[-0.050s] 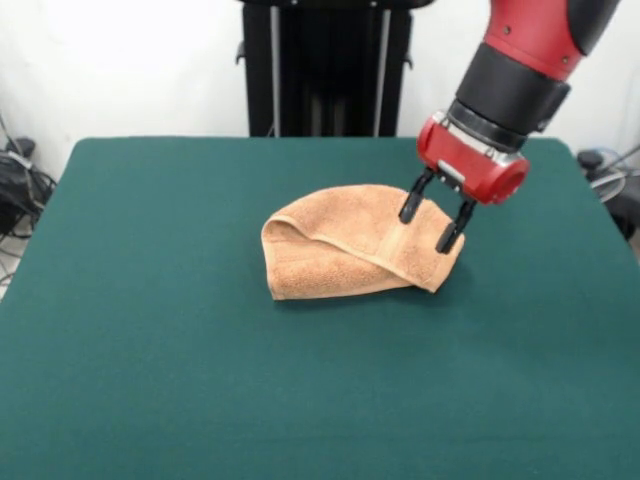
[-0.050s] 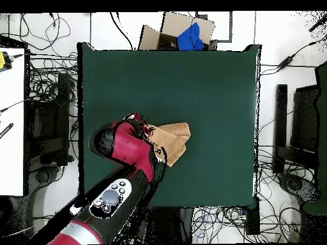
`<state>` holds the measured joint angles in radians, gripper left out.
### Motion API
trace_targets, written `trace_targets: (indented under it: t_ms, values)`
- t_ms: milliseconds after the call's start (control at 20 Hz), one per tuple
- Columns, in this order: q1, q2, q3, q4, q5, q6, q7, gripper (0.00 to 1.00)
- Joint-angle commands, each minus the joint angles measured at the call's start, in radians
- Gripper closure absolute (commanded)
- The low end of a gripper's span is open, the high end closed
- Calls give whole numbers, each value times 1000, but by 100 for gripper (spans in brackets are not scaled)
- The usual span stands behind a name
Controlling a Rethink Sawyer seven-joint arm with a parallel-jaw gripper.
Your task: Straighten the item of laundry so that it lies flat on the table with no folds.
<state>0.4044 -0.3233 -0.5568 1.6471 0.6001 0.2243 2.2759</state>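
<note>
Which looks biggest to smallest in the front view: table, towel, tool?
1. table
2. towel
3. tool, open over the towel's right end; it sits higher and may be nearer the camera, so its rank is less sure.

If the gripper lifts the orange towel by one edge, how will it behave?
The towel lies folded in soft curves, so it will probably hang limp. It looks thin and small, likely light. The open fingers may drag the terry across the felt table rather than slide it.

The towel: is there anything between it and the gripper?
Nothing visible. The open gripper hangs right at the folded towel, its fingertips in front of the towel's edge; only bare table surrounds it.
</note>
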Motion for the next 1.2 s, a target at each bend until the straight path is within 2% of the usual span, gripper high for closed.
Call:
trace_targets:
  t_ms: [50, 500, 1050, 1200]
  values:
    - [-81, -21, 271, 13, -97, -103, 30, 0]
    - [-146, -12, 345, 5, -189, -176, 69, 0]
    - [-131, 1, 307, 4, -223, -176, 95, 0]
    - [-113, -11, 271, -6, -223, -132, 91, 0]
